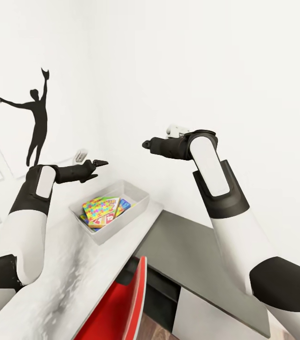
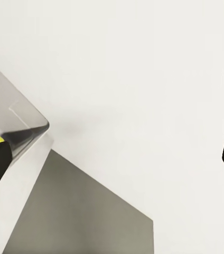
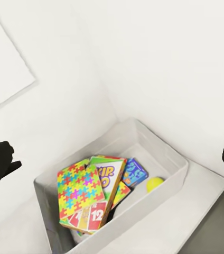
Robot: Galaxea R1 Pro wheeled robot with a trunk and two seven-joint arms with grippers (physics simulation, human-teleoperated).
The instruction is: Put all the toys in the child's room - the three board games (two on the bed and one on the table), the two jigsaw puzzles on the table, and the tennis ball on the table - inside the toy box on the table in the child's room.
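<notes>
Toy box (image 1: pixel 138 200): light grey bin on the table (image 1: pixel 70 278), near the far end by the white wall; also in right wrist view (image 3: pixel 167 182).
Jigsaw puzzle (image 1: pixel 100 208): multicolour mat lying on top of the pile inside the box, tilted; seen too at (image 3: pixel 80 188).
SKIP-BO game (image 3: pixel 108 174): green/red w/ yellow edge, inside box, just beside and partly under the puzzle.
Blue game (image 3: pixel 134 172): inside box, partly covered by SKIP-BO; blue corner shows in head view (image 1: pixel 124 204).
Red-number box (image 3: pixel 88 216): under the puzzle, "12" readable; which game, can't tell.
Tennis ball (image 3: pixel 155 183): yellow-green, inside box, next to blue game, near the box wall.
Left gripper (image 1: pixel 98 169): raised above and just beside the box; fingers apart, nothing held.
Right gripper (image 1: pixel 146 144): up in the air, higher than the left, facing the wall; fingertips spread wide in its wrist view, empty.
Cabinet top (image 1: pixel 192 255): dark grey, lower than table, beside it.
Wall silhouette (image 1: pixel 34 118): black figure, arm up, on wall behind left arm.
Red chair back (image 1: pixel 121 302): at table edge, near view.
</notes>
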